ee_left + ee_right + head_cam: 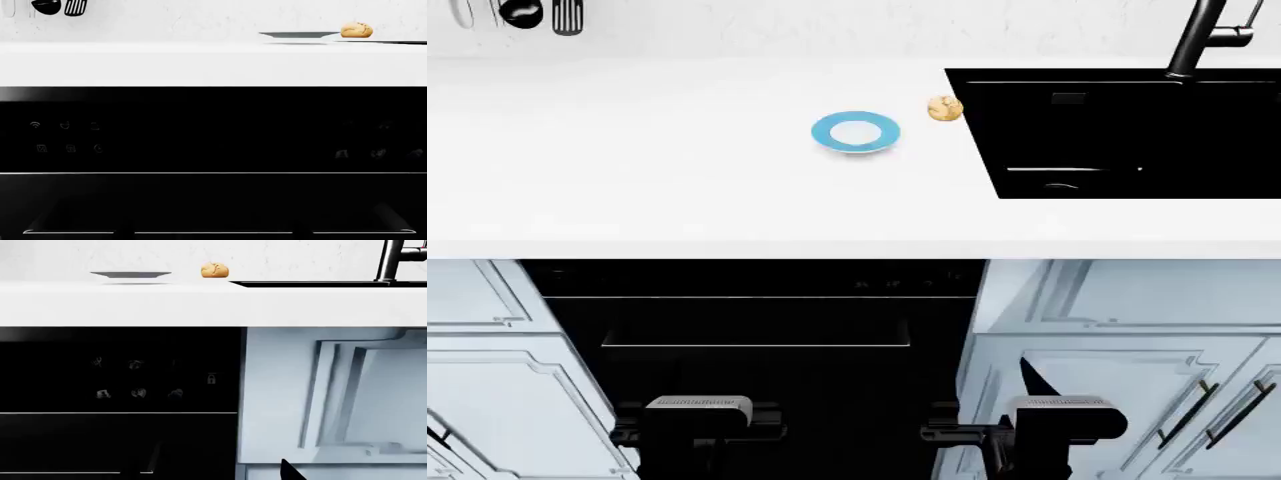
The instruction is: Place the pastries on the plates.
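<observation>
both arms are showing only as dark housings at the bottom edge of the head view; the left gripper and right gripper are both open, their fingertips showing wide apart at the bottom edge of the wrist views. the blue-rimmed plate [856, 132] is sitting empty on the white counter [627, 170]. the bun [945, 109] is resting just beside it, near the corner of the black sink [1121, 130], whose basin is holding nothing discernible.
</observation>
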